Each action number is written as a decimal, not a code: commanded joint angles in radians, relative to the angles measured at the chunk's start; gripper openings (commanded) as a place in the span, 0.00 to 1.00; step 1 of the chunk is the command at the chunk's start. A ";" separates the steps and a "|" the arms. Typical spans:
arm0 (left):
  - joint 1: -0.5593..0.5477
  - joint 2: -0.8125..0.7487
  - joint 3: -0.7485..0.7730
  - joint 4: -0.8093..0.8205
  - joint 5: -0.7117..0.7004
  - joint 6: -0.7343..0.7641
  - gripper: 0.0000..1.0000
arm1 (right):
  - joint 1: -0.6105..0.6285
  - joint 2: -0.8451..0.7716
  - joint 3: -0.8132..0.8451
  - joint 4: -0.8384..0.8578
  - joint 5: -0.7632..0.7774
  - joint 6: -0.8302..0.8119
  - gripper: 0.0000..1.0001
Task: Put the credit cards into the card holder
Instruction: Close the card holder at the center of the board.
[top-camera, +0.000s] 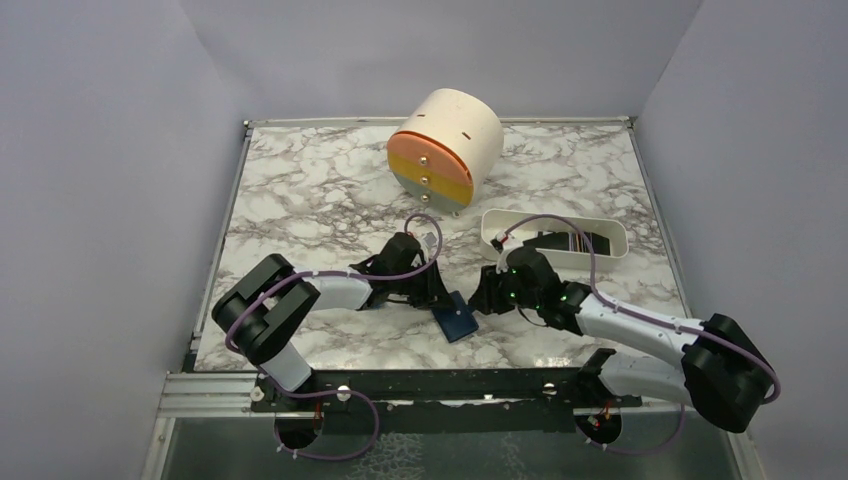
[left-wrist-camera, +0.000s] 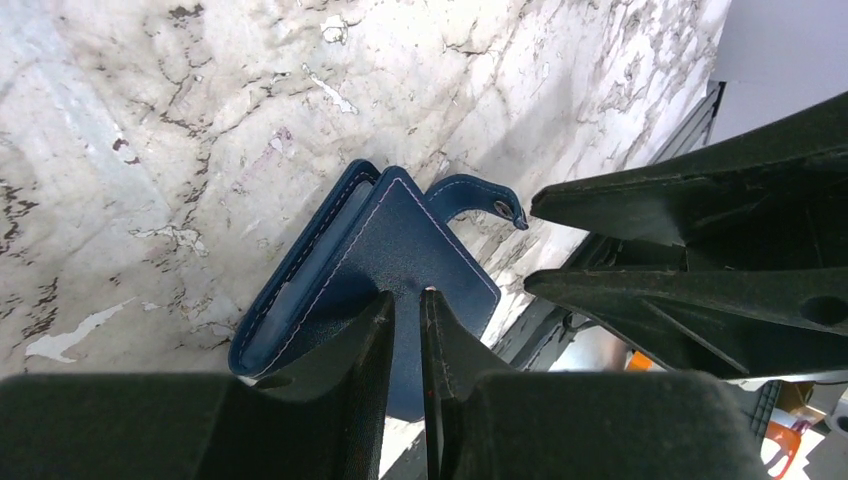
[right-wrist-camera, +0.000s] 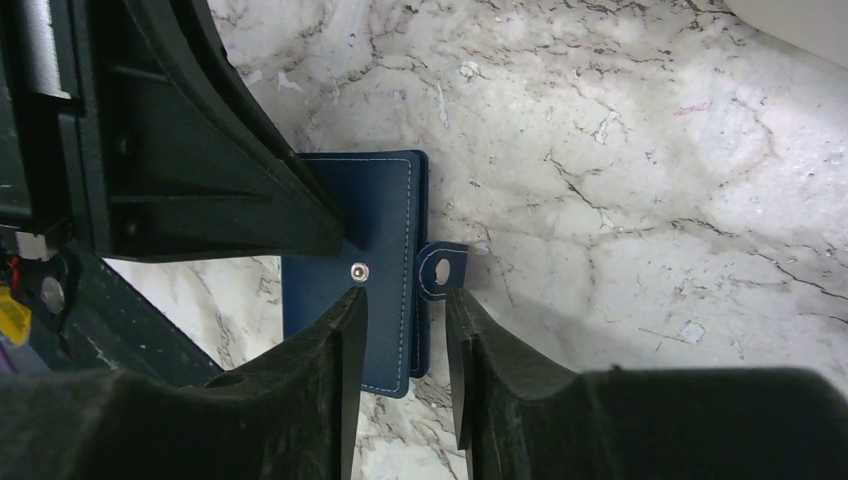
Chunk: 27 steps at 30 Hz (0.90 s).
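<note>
Fingers (left-wrist-camera: 365, 350) of the right arm astride an edge of the card holder (left-wrist-camera: 400, 240), those of the left over its cover

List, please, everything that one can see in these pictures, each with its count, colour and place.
marble table: one, white with grey veins, under everything
round drawer unit: one, cream with orange, yellow and grey-blue fronts, far centre
oblong tray: one, white, right of centre
tray contents: dark and coloured pieces, too small to name or count
card holder: one, navy, folded shut, near centre between the grippers
snap tab: one, navy, unfastened, sticking out from the card holder's side
credit cards: none that I can make out
left gripper: black, fingers nearly together over the card holder
right gripper: black, open, at the snap tab
</note>
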 joint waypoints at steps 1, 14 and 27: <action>-0.005 0.028 0.015 -0.019 -0.052 0.061 0.19 | 0.008 0.030 0.030 0.032 -0.020 -0.007 0.38; -0.005 0.018 0.017 -0.046 -0.082 0.074 0.19 | 0.007 0.099 0.065 0.062 -0.027 -0.073 0.13; -0.005 0.017 0.000 -0.036 -0.101 0.061 0.19 | 0.008 0.086 0.018 0.105 -0.199 -0.045 0.02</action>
